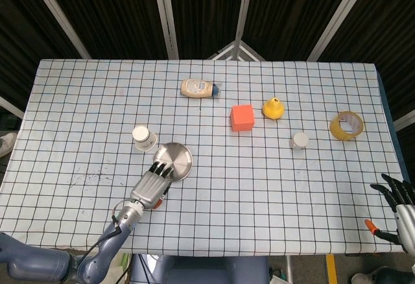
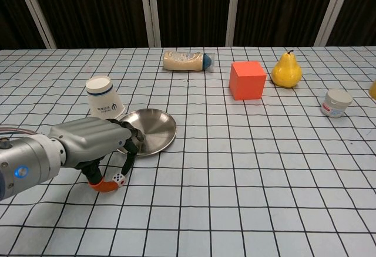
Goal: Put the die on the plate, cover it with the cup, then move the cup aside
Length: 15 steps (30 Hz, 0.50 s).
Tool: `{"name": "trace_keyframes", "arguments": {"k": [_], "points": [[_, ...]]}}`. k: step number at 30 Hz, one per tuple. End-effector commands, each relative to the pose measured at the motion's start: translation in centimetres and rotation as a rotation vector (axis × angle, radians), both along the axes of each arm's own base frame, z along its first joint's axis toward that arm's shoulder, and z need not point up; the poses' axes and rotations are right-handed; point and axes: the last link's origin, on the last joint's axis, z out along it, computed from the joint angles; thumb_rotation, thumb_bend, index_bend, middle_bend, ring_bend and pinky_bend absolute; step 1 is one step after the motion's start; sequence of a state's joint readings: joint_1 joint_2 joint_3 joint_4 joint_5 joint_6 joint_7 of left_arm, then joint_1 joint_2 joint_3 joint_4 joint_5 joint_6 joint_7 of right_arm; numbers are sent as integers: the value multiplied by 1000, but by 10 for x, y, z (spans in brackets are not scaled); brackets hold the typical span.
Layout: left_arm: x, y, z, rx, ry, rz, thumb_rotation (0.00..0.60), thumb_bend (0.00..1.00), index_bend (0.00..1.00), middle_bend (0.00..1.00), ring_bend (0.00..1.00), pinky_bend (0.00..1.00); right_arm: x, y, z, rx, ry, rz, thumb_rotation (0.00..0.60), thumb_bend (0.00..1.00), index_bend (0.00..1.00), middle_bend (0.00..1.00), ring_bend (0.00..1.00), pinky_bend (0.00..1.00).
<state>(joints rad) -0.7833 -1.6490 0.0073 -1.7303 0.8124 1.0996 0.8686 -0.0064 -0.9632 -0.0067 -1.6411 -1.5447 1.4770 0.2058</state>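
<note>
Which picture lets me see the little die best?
The chest view. There the die shows plainly, white with dots, low by the table between the thumb and a finger of the left hand, near the plate. In the head view that hand covers the spot, so the die cannot be seen.

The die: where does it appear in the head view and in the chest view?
Head view: not visible; the left hand covers that spot below the plate.
Chest view: die at lower left, between the left hand's thumb and a fingertip, in front of the plate.
Shared landmark: the plate.
</note>
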Motion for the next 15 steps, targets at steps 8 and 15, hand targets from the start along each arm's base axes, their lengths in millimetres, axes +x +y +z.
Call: {"name": "trace_keyframes", "arguments": {"k": [8, 15], "points": [[2, -1, 6, 8, -27, -1, 600, 466, 534, 86, 0, 0, 0, 0, 0, 1, -5, 2, 600, 228, 228, 95, 86, 0], [11, 0, 21, 40, -55, -21, 600, 466, 537, 88, 0, 0, 1, 0, -1, 3, -5, 8, 600, 229, 228, 95, 86, 0]]}}
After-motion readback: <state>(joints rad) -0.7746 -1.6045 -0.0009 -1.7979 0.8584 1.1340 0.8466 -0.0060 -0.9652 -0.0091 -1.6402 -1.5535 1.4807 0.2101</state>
